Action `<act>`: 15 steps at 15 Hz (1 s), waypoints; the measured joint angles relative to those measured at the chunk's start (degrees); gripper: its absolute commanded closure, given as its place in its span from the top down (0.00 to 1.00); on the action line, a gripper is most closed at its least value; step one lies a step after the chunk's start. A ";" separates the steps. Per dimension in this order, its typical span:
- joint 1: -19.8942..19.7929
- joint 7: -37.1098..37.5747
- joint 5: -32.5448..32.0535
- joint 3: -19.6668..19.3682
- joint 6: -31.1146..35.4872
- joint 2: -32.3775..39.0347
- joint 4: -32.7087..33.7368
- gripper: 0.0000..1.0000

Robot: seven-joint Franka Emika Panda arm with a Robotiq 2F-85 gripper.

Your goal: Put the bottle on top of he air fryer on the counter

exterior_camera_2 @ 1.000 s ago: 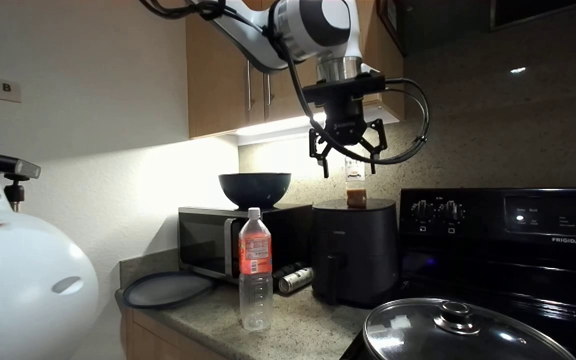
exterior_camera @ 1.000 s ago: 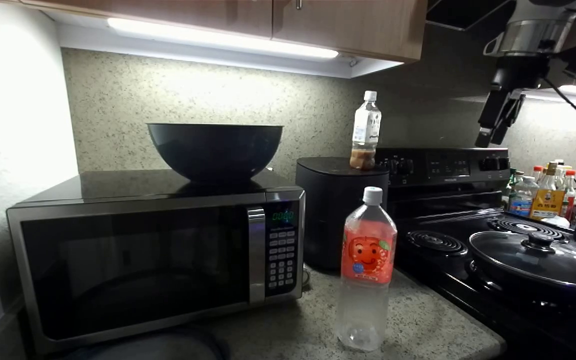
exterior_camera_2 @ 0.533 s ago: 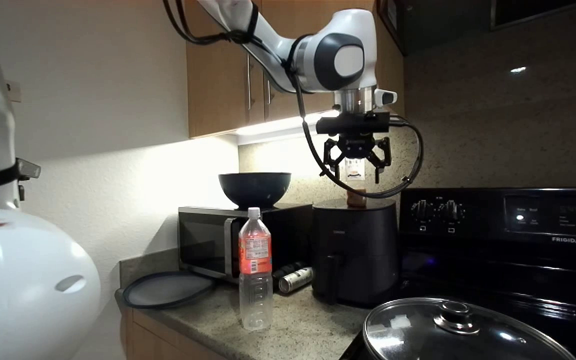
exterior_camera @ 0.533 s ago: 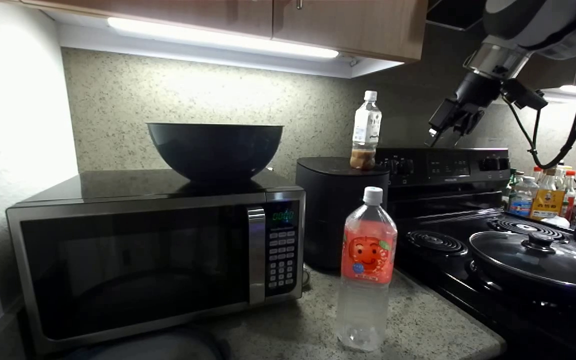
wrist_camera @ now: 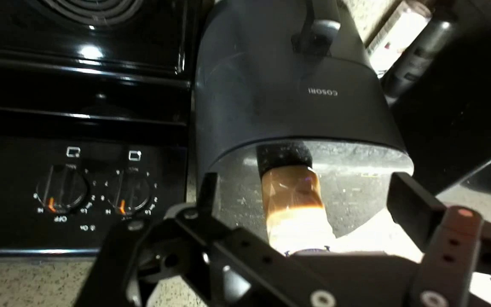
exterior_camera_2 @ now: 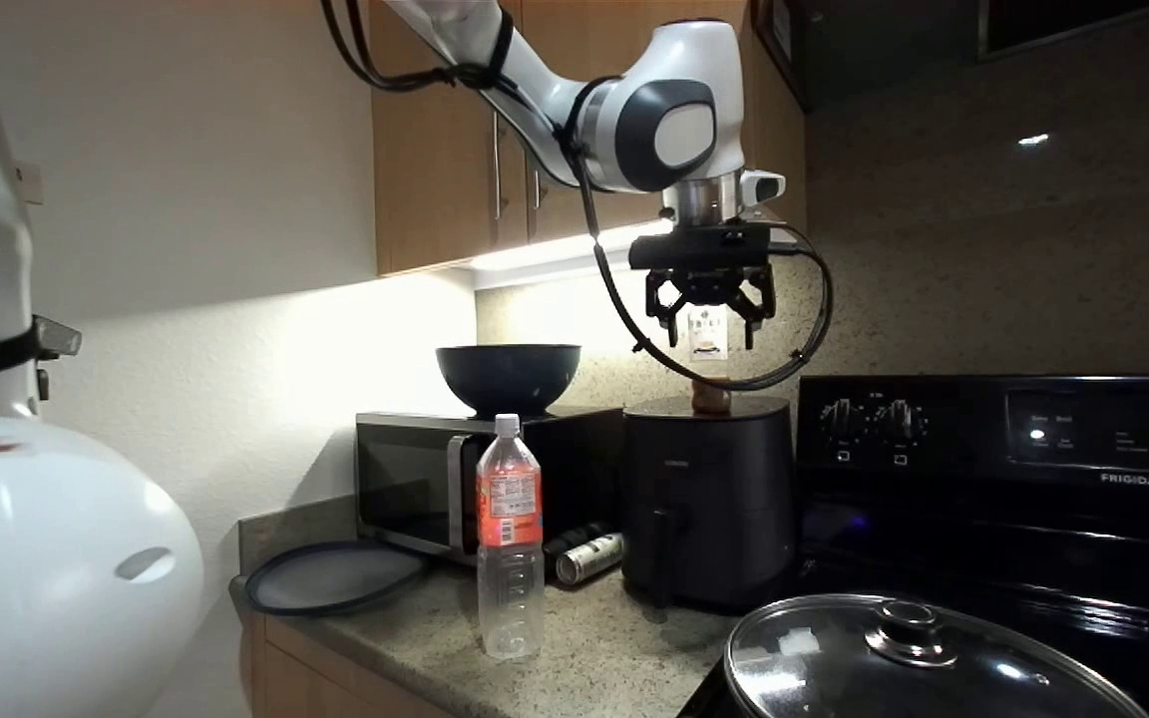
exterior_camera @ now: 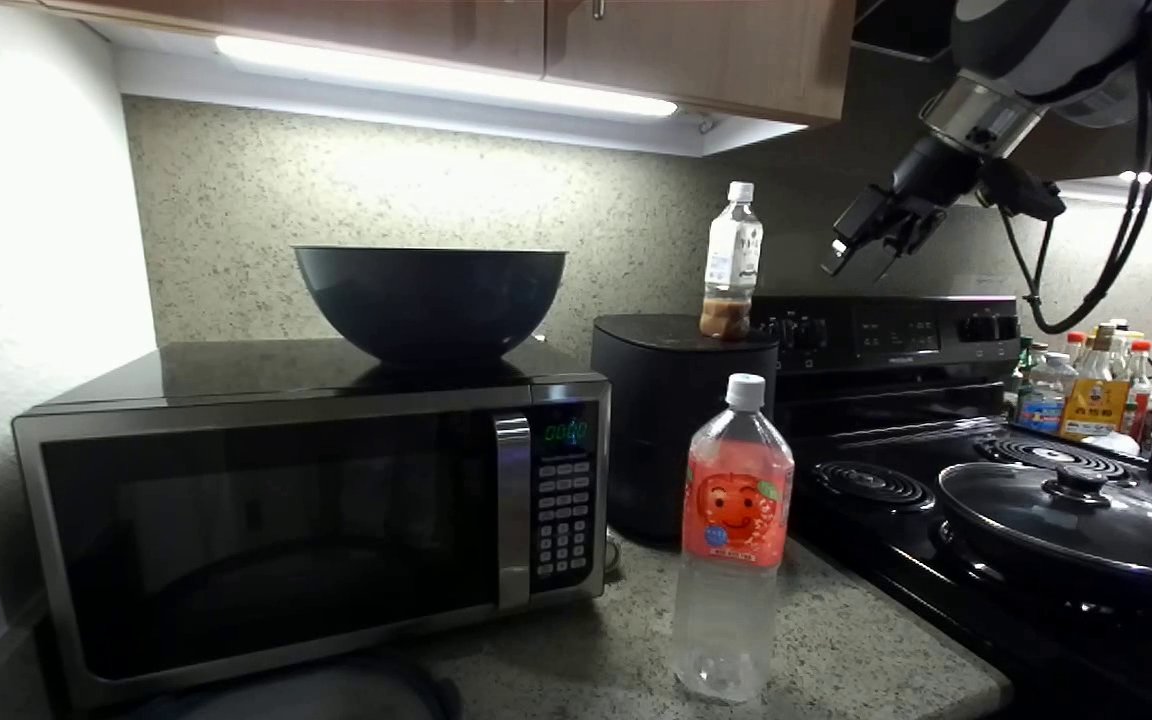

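The bottle (exterior_camera: pixel 733 250), with a white cap and orange-brown liquid low down, stands upright on top of the black air fryer (exterior_camera: pixel 646 430). In an exterior view its lower part (exterior_camera_2: pixel 709 401) shows below my gripper (exterior_camera_2: pixel 711 339), which hides its upper part. The air fryer (exterior_camera_2: pixel 704 509) stands on the speckled counter (exterior_camera_2: pixel 614 648). My gripper (exterior_camera: pixel 858 268) is tilted, open and empty, apart from the bottle and to the stove side of it. In the wrist view the bottle (wrist_camera: pixel 294 192) shows between the spread fingers of my gripper (wrist_camera: pixel 303 185); its top is hidden.
A taller bottle with a red label (exterior_camera: pixel 736 500) stands on the counter in front of the air fryer. The microwave (exterior_camera: pixel 316 500) with a dark bowl (exterior_camera: pixel 431 300) is beside it. The stove (exterior_camera: pixel 896 400) holds a lidded pan (exterior_camera: pixel 1086 530). A cabinet (exterior_camera: pixel 696 60) hangs above.
My gripper has swung from hanging nearly upright to tilted, and has moved towards the bottle. It has stayed open. The bottle and air fryer have not moved.
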 measured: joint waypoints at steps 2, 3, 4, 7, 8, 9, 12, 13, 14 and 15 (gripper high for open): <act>1.38 -3.91 5.81 0.24 4.85 1.60 0.28 1.00; 2.11 -6.15 9.15 0.33 6.31 2.70 0.74 1.00; 2.69 -8.45 12.67 0.49 7.21 3.98 1.48 1.00; 2.78 -11.54 16.02 1.67 6.76 8.21 4.43 1.00; 2.43 -11.54 15.84 2.11 6.67 9.40 5.12 1.00; 2.28 -11.54 15.79 2.29 6.66 10.27 5.59 1.00; 1.11 -11.65 17.29 4.02 8.51 10.81 5.73 1.00; 0.88 -12.07 18.92 4.82 10.55 10.80 5.73 1.00; 1.07 -13.09 21.27 5.22 12.79 10.83 5.73 1.00; 1.45 -14.83 24.13 5.46 14.93 10.86 5.73 1.00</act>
